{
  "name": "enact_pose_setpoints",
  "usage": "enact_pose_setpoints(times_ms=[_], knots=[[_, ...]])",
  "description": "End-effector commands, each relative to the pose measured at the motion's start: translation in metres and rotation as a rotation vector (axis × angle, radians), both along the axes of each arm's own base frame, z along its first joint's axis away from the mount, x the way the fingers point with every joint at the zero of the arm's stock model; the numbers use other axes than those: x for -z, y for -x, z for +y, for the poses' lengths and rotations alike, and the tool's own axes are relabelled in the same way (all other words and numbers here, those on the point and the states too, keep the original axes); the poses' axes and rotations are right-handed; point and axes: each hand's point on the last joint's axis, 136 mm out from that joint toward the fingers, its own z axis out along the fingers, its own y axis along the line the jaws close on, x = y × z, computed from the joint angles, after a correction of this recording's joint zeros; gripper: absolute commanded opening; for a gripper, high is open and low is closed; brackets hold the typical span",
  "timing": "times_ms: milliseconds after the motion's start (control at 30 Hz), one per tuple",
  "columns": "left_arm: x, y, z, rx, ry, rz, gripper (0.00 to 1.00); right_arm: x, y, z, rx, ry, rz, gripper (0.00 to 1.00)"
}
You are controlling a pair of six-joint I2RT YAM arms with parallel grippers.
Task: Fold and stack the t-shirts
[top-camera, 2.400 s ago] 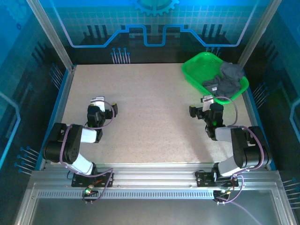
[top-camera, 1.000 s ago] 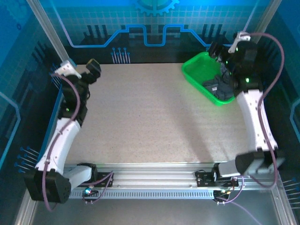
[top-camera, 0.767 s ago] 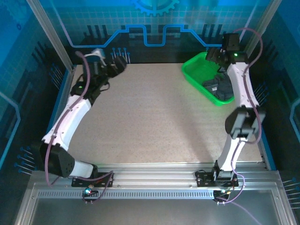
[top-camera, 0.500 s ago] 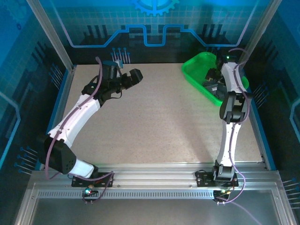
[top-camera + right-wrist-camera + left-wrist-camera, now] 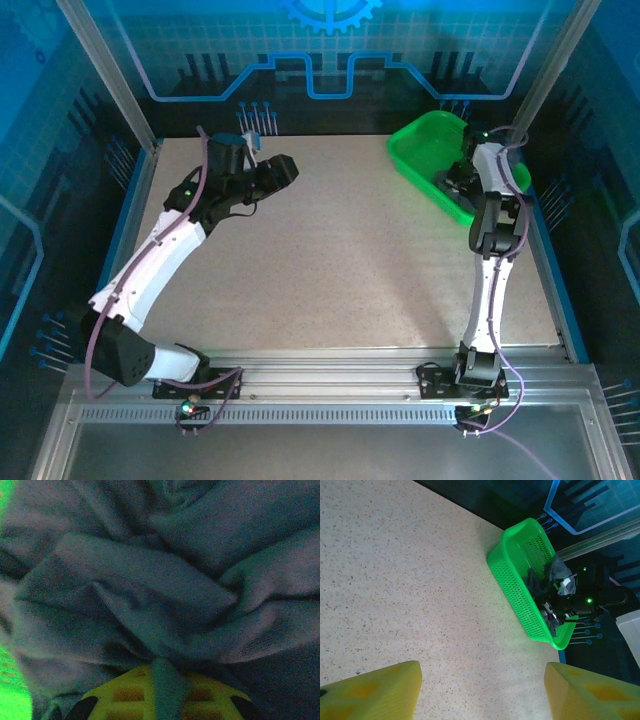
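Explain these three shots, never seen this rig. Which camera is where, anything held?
Two robot arms are bolted at the near edge of a speckled table. The overhead picture looks down from behind them; the other two come from a camera on each wrist. At the far right sits a green tray of crumpled grey t-shirts. The right gripper reaches into it, its yellow fingers closed on a fold of cloth. The left gripper hovers above the table, fingers apart, holding nothing.
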Motion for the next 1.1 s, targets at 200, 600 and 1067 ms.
enact_pose_setpoints(times_ms=[200, 600, 1067], knots=[[0.000, 0.012, 0.003, 0.008, 0.005, -0.006, 0.62, -0.261, -0.009, 0.002, 0.023, 0.161, -0.632, 0.00], [-0.002, 0.010, 0.003, -0.007, 0.022, -0.017, 0.61, -0.431, 0.058, 0.086, -0.059, 0.093, -1.070, 0.00], [-0.004, 0.030, 0.030, -0.081, -0.058, -0.021, 0.63, -0.584, 0.147, 0.136, -0.164, -0.019, -1.508, 0.00]])
